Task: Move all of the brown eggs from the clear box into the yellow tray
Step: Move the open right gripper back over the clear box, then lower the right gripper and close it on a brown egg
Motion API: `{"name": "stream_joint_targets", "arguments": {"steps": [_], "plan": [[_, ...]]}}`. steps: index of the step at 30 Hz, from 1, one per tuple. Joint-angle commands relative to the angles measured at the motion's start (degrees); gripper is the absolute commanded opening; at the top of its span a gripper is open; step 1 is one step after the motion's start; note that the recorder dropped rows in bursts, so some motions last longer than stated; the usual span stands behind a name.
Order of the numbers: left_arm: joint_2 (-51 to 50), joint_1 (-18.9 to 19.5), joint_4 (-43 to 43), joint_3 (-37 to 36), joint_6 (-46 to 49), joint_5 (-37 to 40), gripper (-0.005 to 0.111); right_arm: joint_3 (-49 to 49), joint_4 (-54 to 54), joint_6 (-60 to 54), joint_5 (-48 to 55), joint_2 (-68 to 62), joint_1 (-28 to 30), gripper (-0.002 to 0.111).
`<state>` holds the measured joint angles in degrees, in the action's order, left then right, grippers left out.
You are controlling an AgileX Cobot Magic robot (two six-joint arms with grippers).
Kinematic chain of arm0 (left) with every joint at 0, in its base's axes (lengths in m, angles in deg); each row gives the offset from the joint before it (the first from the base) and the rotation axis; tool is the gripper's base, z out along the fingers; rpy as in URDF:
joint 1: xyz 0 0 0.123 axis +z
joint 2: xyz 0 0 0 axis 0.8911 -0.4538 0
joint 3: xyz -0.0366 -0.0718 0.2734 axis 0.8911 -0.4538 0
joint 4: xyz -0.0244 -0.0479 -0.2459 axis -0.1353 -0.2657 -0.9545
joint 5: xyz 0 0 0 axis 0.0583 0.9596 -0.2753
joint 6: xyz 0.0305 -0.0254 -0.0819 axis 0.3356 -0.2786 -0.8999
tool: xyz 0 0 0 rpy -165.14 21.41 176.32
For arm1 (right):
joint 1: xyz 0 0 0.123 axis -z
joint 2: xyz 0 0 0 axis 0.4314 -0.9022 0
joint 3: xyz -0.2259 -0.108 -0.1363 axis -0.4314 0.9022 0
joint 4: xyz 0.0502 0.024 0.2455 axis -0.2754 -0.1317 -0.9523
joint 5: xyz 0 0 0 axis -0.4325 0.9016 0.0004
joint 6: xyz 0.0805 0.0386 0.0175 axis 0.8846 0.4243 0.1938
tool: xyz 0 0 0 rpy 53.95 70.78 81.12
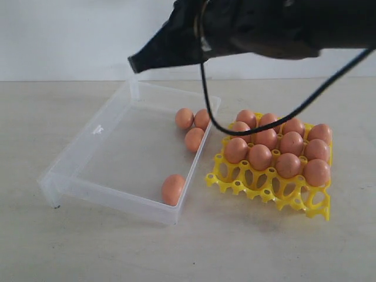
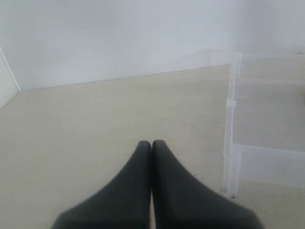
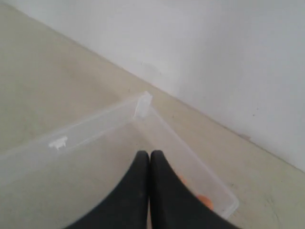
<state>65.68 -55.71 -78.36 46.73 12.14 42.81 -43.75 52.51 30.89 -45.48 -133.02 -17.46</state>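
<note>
Now four smooth orange-brown eggs (image 1: 194,139) lie in the clear box (image 1: 126,155); twelve more sit in the yellow tray (image 1: 275,192). The left claw (image 2: 151,143) and the right claw (image 3: 150,153) are pinched closed, holding nothing.

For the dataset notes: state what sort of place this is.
Probably a robot test bench, not a kitchen: a beige tabletop against a plain white wall, holding the clear box, the yellow tray and brown eggs, with a black cabled arm overhead.
</note>
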Motion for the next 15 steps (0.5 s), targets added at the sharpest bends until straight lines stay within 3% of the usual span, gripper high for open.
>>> {"name": "stream_joint_targets", "arguments": {"steps": [1, 6, 8, 12, 14, 15], "plan": [[0.10, 0.06, -0.21, -0.18, -0.52, -0.44, -0.004, -6.84, -9.99, -21.11, 12.88, -9.37, -2.05, 0.000], [0.10, 0.06, -0.21, -0.18, -0.52, -0.56, -0.004, -14.69, -21.87, -30.19, 41.77, -16.17, -5.17, 0.000], [0.10, 0.06, -0.21, -0.18, -0.52, -0.56, -0.004, -17.90, -31.59, -37.39, 42.42, -16.02, -5.46, 0.000], [0.10, 0.06, -0.21, -0.18, -0.52, -0.56, -0.004, -26.16, -47.77, -39.33, 44.52, -16.02, -5.46, 0.000], [0.10, 0.06, -0.21, -0.18, -0.52, -0.56, -0.004, -26.76, -48.07, -39.62, 43.35, -16.02, -5.46, 0.002], [0.10, 0.06, -0.21, -0.18, -0.52, -0.44, -0.004, -26.87, -47.49, -39.62, 42.98, -16.66, -5.46, 0.009]]}}
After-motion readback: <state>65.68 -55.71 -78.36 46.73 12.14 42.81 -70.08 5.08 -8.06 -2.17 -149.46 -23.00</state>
